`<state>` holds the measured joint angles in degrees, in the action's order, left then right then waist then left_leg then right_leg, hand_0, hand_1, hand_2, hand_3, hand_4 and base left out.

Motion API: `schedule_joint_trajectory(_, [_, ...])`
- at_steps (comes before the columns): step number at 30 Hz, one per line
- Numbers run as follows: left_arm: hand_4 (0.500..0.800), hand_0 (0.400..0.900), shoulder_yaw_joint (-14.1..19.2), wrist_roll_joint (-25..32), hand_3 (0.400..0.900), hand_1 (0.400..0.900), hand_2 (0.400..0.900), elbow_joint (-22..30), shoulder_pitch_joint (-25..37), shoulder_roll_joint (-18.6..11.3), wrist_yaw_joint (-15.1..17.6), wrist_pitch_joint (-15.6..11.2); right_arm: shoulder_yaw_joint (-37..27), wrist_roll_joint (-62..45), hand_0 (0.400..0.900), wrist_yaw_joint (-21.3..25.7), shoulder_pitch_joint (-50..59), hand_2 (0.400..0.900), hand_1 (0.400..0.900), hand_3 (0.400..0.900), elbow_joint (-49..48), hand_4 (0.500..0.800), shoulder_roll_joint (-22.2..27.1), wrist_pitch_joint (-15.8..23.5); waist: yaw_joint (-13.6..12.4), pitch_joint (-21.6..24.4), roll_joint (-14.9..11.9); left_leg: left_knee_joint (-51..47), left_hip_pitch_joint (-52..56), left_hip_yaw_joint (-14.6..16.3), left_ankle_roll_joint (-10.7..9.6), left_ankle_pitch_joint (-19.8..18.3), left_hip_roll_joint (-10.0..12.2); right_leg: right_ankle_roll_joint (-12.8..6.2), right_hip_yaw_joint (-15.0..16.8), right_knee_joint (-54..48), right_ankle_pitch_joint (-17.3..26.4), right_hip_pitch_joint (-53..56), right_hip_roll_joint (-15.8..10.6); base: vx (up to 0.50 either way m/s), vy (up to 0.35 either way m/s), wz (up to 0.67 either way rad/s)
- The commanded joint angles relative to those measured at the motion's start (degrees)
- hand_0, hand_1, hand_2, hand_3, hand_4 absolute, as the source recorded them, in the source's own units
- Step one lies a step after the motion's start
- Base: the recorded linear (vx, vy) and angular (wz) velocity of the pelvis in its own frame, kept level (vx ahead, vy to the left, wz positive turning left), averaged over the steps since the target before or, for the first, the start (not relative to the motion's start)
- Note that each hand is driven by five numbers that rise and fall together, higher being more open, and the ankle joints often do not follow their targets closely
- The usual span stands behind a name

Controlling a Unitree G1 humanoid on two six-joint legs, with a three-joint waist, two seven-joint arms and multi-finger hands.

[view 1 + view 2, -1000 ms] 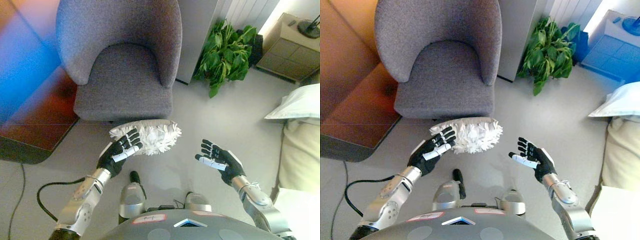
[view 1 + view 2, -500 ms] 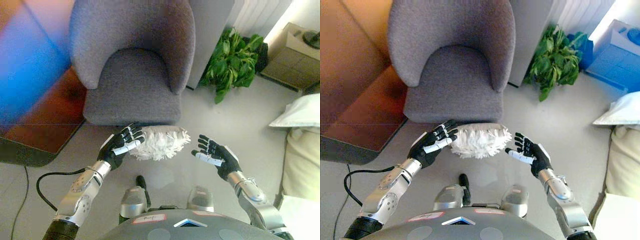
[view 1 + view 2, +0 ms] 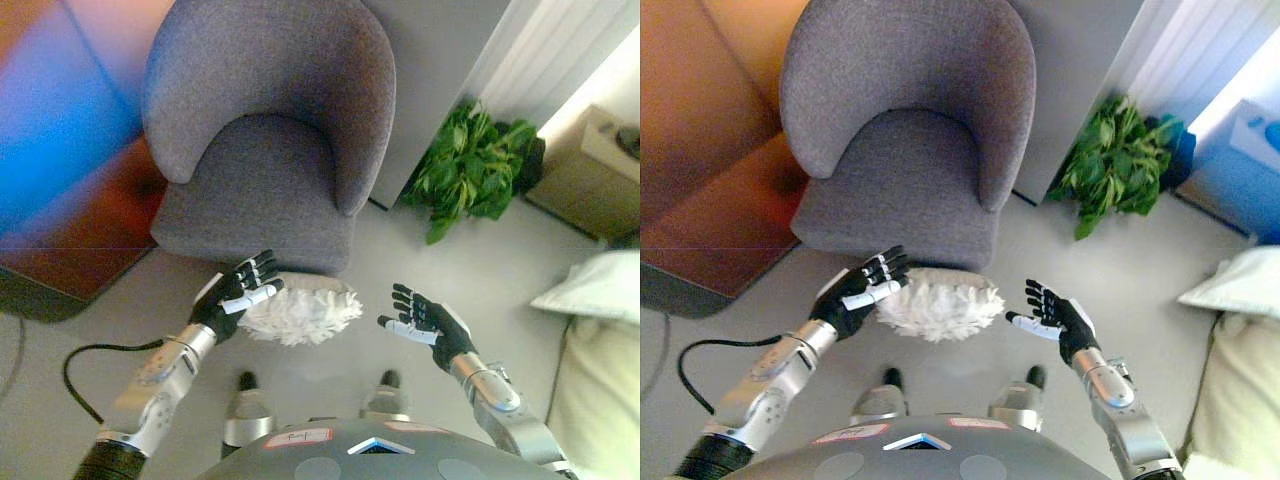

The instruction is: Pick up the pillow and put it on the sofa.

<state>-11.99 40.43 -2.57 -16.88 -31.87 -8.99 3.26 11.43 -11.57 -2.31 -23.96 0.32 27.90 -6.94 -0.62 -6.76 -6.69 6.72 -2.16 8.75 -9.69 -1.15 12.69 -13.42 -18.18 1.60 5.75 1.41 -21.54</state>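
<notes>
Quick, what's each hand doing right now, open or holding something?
Left hand: open, fingers straight, above the pillow's left end.
Right hand: open, holding nothing, clear of the pillow.

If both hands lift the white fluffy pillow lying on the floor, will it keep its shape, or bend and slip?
The pillow looks soft and shaggy, so it will probably sag between the hands rather than stay flat. It appears light for its size. The open left hand and open right hand flank it with straight fingers; squeezing from both sides should likely hold it, though the loose tufts may slip.
</notes>
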Motion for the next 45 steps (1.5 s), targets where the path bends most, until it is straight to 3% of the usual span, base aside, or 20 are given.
schedule_joint_trajectory(1, [0.8,0.9,4.9,3.8,0.9,0.9,0.9,6.8,1.9,-2.1,0.6,-3.3,-4.6,7.2,0.9,2.4,4.2,0.9,0.9,0.9,-6.4,0.8,4.7,5.8,0.2,-1.2,-0.2,5.0,2.0,1.5,2.9,-4.0,5.0,-1.58,2.7,0.1,10.9,-4.9,-4.4,0.07,-0.181,0.21])
schedule_joint_trajectory(3, [0.8,0.9,5.8,2.8,0.9,0.9,0.9,6.8,1.7,-2.7,-0.9,-3.0,-4.7,12.5,0.9,4.5,5.6,0.9,0.9,0.9,-5.2,0.8,6.6,7.6,-0.3,-2.1,0.0,3.6,1.5,1.7,2.1,-2.6,6.1,-1.58,1.5,-0.3,9.2,-4.8,-3.3,-0.03,-0.157,0.21])
schedule_joint_trajectory(7, [0.8,0.9,5.5,4.3,0.9,0.9,0.9,5.8,5.8,-4.0,-0.1,-5.8,-3.6,18.6,0.9,11.3,13.1,0.9,0.9,0.9,-1.9,0.8,10.1,8.2,-0.5,-6.8,1.4,3.7,-3.7,-0.9,1.6,-1.3,6.5,-1.19,2.8,4.6,6.1,-11.3,-3.1,-0.26,-0.033,0.24])
schedule_joint_trajectory(9, [0.8,0.9,5.4,4.7,0.9,0.9,0.9,5.7,7.5,-4.2,2.2,-8.0,-3.1,22.8,0.9,13.3,15.9,0.9,0.9,0.9,-1.4,0.8,11.6,8.7,-0.4,-9.3,2.1,5.5,-6.5,-2.2,1.3,-1.3,6.5,-1.19,3.8,6.6,5.9,-14.7,-4.0,-0.29,-0.02,0.26])
schedule_joint_trajectory(13, [0.8,0.9,6.5,7.6,0.9,0.9,0.9,4.9,10.0,-3.5,9.9,-12.7,-2.2,27.5,0.9,17.2,21.2,0.9,0.9,0.9,-0.4,0.8,14.1,9.1,-1.0,-14.2,3.8,10.3,-14.0,-5.1,1.0,-1.5,6.9,-1.23,5.9,12.6,4.4,-22.9,-6.7,-0.23,-0.014,0.23])
schedule_joint_trajectory(18, [0.8,0.9,8.3,5.5,0.9,0.9,0.9,4.5,10.8,-2.1,13.2,-17.2,-2.5,28.6,0.9,19.5,25.8,0.9,0.9,0.9,0.1,0.8,15.7,9.9,-2.0,-18.2,4.9,16.3,-23.6,-7.7,0.8,-2.2,7.0,-0.81,8.2,19.9,1.0,-31.6,-7.9,-0.2,-0.03,0.2])
schedule_joint_trajectory(23, [0.8,0.9,8.8,4.2,0.9,0.9,0.9,5.8,12.8,-1.3,15.1,-20.0,-3.5,29.3,0.9,21.2,30.1,0.9,0.9,0.9,-0.9,0.8,17.6,9.8,-2.0,-21.0,6.5,23.4,-33.2,-7.0,0.9,-3.6,7.0,-0.16,10.3,29.2,-3.5,-40.5,-6.9,-0.16,0.036,0.16])
schedule_joint_trajectory(33, [0.8,0.9,8.3,5.0,0.9,0.9,0.9,6.8,17.3,-0.9,14.7,-22.0,-2.0,29.9,0.9,22.7,38.9,0.9,0.9,0.9,0.2,0.8,19.2,8.9,-2.5,-22.1,8.0,42.3,-51.5,-7.9,1.2,-9.7,8.8,1.81,12.9,50.8,-11.2,-57.4,-8.7,-0.09,0.043,0.12])
schedule_joint_trajectory(36, [0.8,0.9,8.6,6.1,0.9,0.9,0.9,8.2,17.6,-1.0,13.6,-22.3,-1.2,29.0,0.9,22.1,40.7,0.9,0.9,0.9,-0.3,0.8,19.2,7.9,-2.8,-22.4,8.2,51.5,-56.8,-9.8,0.6,-14.4,9.4,1.97,14.7,59.7,-16.0,-62.9,-9.3,0.06,0.014,0.1])
schedule_joint_trajectory(45, [0.8,0.9,8.6,9.6,0.9,0.9,0.9,12.4,17.0,-1.9,9.4,-23.6,1.9,26.9,0.9,19.1,44.9,0.9,0.9,0.9,-0.7,0.8,19.6,6.4,-3.8,-23.0,8.4,71.3,-70.8,-17.7,-0.4,-19.9,9.9,3.44,21.1,82.7,-27.5,-77.1,-8.9,0.01,0.005,0.09])
